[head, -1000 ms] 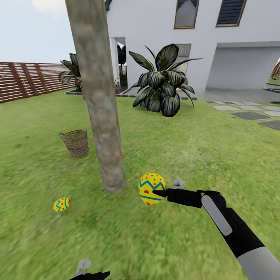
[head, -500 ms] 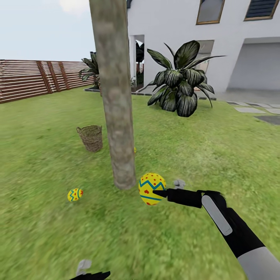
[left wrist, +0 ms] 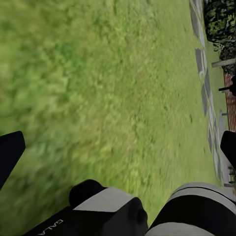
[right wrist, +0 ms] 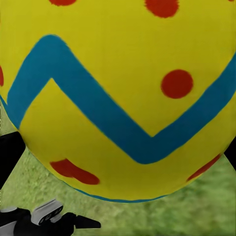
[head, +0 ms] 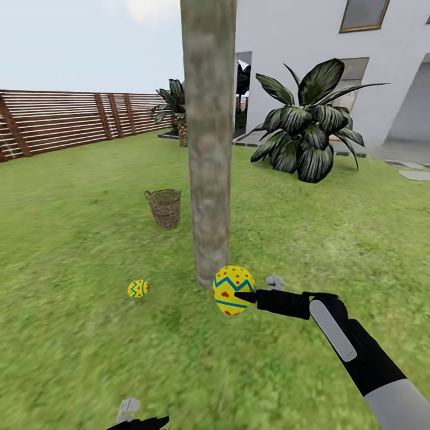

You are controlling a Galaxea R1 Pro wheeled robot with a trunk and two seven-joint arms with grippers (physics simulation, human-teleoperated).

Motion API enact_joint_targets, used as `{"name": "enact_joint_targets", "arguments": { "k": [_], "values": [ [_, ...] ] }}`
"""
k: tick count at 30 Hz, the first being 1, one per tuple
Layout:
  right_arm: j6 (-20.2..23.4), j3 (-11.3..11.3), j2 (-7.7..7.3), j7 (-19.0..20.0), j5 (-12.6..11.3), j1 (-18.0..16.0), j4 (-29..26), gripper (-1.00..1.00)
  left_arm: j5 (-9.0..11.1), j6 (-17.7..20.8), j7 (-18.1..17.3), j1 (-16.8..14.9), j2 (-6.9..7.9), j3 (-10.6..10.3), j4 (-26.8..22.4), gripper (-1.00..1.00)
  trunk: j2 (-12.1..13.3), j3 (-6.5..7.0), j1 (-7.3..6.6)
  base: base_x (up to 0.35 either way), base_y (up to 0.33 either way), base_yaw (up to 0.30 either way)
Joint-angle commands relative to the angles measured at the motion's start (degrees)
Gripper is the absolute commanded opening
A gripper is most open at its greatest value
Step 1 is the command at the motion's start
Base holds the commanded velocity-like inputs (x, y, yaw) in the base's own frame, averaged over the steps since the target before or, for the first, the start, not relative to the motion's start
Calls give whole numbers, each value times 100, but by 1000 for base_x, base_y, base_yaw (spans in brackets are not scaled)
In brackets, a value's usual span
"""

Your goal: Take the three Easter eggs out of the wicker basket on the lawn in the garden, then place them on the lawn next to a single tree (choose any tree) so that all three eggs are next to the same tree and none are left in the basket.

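Observation:
A thick grey-beige tree [head: 209, 149] rises from the lawn [head: 77, 227] straight ahead. My right gripper [head: 249, 291] is shut on one yellow Easter egg [head: 232, 289], holding it above the grass just right of the trunk's base. That egg [right wrist: 118, 98] looms close in the right wrist view. A second egg [head: 138, 289] lies on the grass left of the trunk. The wicker basket [head: 163, 207] stands upright farther back on the left; its inside is hidden. The third egg is out of sight. My left gripper [left wrist: 118, 147] hangs open over bare grass, low at my left [head: 134, 417].
A dark broad-leaved shrub [head: 304, 137] grows behind the tree to the right, before the white house [head: 310, 48]. A brown slat fence [head: 60, 122] closes the left side, with a small palm [head: 176, 113] near it. Grey stepping stones [head: 413, 174] lie far right.
The whole view has swung, so tree, basket and lying egg slid rightward in the picture. A yellow speck beside the trunk has gone behind it. My right gripper still holds its egg.

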Motion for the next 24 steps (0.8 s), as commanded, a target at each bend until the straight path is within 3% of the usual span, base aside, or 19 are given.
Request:
{"name": "enact_joint_targets", "arguments": {
  "k": [1, 8, 9, 14, 21, 22, 24],
  "values": [
    [17, 3, -4, 35, 2, -3, -4, -100, 55, 35, -13, -4, 3, -44, -1, 100, -2, -5, 0, 0, 0, 71],
    [13, 8, -5, -16, 11, -3, 36, -100, 59, 35, -10, -3, 1, -42, -1, 100, -2, -16, 0, 0, 0, 38],
    [11, 11, 25, -174, 233, -3, 75, -100, 56, 35, -8, -1, -4, -42, -1, 100, -2, -23, 0, 0, -71, 186],
    [11, -1, 156, -395, 379, -3, 302, -100, 57, 35, -45, -2, 26, -42, -1, 100, -2, -60, 0, 0, -126, 195],
    [11, -23, 715, -1542, 1150, -5, 645, -100, 59, 37, -41, -2, 21, -42, -1, 100, -2, -111, 0, 0, -11, 197],
    [11, -23, 829, -1839, 1233, -12, 771, -100, 58, 37, -40, -1, 16, -42, -1, 100, -2, -118, 0, 0, 0, 197],
    [18, -29, 1140, -2907, 1423, -52, 934, -100, 58, 35, -40, 0, 5, -42, -1, 100, -2, -133, 0, 0, 0, 191]
  ]
}}
